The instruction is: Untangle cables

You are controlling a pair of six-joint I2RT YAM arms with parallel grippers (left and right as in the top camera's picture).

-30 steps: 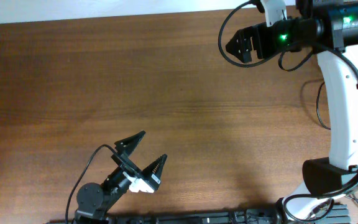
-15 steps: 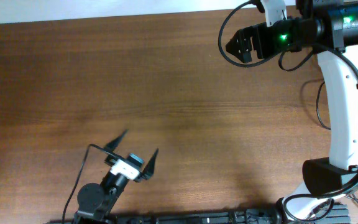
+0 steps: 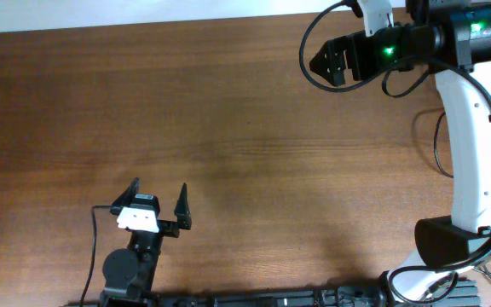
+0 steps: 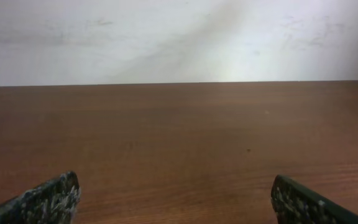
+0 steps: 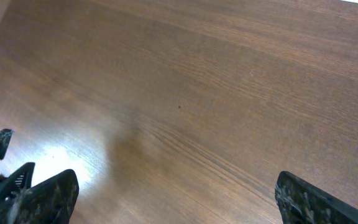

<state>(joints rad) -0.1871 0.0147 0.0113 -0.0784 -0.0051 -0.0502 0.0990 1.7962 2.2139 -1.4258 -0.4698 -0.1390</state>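
Brown wood-grain table, left pincer spread wide, right pincer wide too, textured black fingers.

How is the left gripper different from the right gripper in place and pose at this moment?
Place: in the overhead view the left gripper is near the lower left edge of the table, and the right gripper is at the upper right.
Direction: the left gripper points up the picture, while the right gripper points toward the picture's left.
Shared: both are open, with fingers wide apart, and hold nothing.
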